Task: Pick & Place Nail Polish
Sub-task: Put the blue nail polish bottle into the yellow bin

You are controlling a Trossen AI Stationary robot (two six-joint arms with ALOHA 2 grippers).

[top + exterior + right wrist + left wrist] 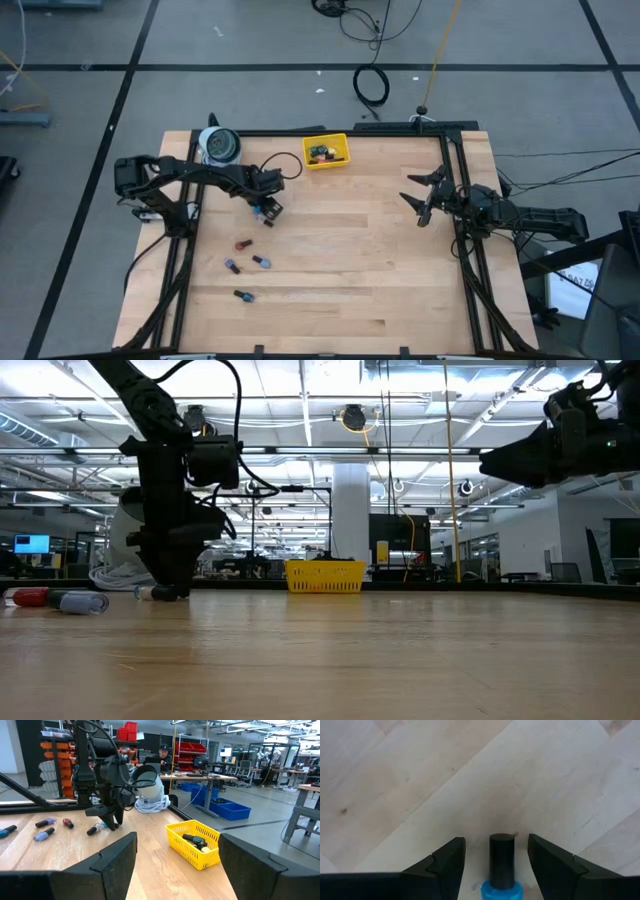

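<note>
The left gripper (pixel 268 209) is down on the bench (pixel 380 260), its open fingers on both sides of a blue nail polish bottle (pixel 501 870), not closed on it. This bottle lies near the bench's left edge, toward the far side. The right gripper (pixel 421 199) waits wide open and empty near the right edge.

The left tool (pixel 268 209) points down at the table, fingers apart (right tool (pixel 424 199) likewise spread, raised).

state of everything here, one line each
left gripper: down at the table, jaws open around the blue nail polish bottle
blue nail polish bottle: lying on the table, not gripped
right gripper: raised, jaws open, empty
yellow tray: holding a few bottles
four loose bottles: lying on the table
</note>
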